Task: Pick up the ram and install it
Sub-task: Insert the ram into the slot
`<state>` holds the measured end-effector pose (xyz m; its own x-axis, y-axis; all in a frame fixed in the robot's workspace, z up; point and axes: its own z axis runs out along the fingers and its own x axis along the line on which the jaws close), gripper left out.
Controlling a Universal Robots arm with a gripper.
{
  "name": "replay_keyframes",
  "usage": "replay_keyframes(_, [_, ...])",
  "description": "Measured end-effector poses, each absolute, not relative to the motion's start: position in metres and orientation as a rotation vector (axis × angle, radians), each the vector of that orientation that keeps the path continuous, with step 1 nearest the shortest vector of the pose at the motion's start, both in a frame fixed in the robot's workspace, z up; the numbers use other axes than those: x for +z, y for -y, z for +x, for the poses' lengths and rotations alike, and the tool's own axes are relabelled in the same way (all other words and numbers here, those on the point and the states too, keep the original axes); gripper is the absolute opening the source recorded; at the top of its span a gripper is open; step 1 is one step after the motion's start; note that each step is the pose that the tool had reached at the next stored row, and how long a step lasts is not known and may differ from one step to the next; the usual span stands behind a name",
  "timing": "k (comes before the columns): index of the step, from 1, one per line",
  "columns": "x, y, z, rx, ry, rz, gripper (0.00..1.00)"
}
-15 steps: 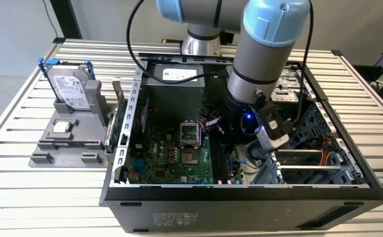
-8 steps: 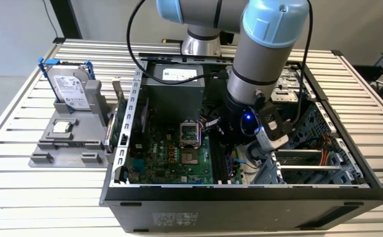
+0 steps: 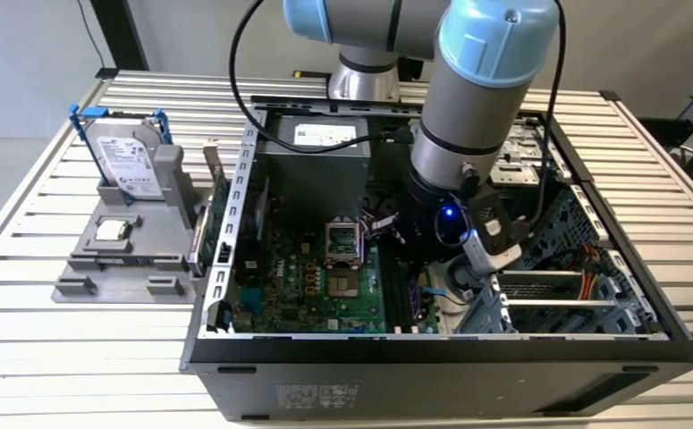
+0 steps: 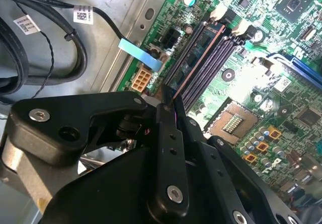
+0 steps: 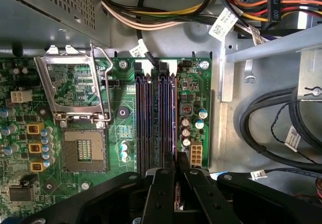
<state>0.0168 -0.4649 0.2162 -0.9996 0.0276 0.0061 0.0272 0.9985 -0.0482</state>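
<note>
My gripper (image 3: pixel 427 261) is lowered into the open computer case (image 3: pixel 221 268), over the memory slots (image 5: pixel 148 118) beside the empty processor socket (image 5: pixel 83 148). In both wrist views its black fingers (image 4: pixel 166 133) stand close together, shut on the ram (image 4: pixel 193 58). The ram is a thin dark stick seen edge-on, and it runs away from the fingertips along the outermost slot (image 5: pixel 175 128). Whether the ram is fully seated in that slot cannot be told. The socket's metal latch frame (image 5: pixel 73 88) stands open.
On the exterior view's left, a grey holder (image 3: pixel 120 259) carries a silver hard drive (image 3: pixel 125 165) in a blue frame and a small square processor chip (image 3: pixel 113 230). Black cables (image 5: pixel 266 128), coloured power wires (image 5: pixel 166 12) and a drive cage (image 3: pixel 561 304) crowd the case around the slots.
</note>
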Motion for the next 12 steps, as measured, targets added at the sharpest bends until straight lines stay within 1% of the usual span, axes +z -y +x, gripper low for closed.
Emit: replay_keyframes(12, [0.2142,0.4649,0.0165,0.075,3.133,-0.06,0.0])
